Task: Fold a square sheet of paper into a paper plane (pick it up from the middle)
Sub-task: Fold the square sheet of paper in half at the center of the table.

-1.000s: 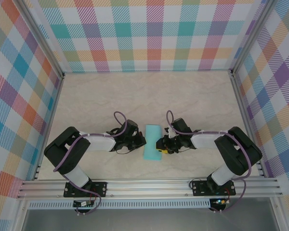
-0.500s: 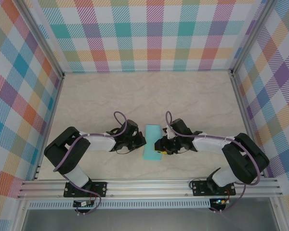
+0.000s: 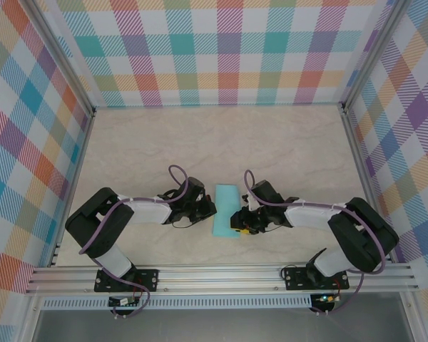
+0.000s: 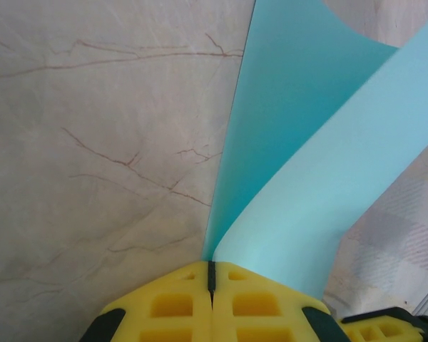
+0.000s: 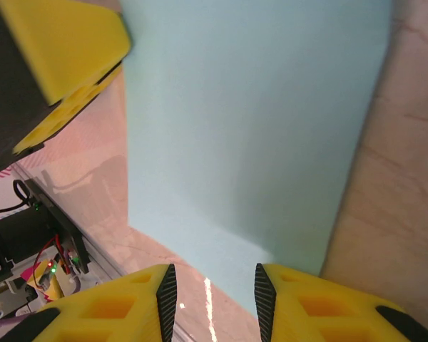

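The thin turquoise square sheet of paper (image 3: 225,210), doubled over, lies mid-frame in the top view. The left gripper (image 4: 211,274) pinches its left edge; the right gripper (image 5: 214,292) stands narrowly open, empty, at its lower right. It is probably best to align the edges before creasing.

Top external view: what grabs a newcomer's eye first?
The turquoise paper, folded over, sits front-centre on the marble table between both arms. The left pincer is shut on its edge; the right pincer stands open at its right side. Loud plaid walls surround everything.
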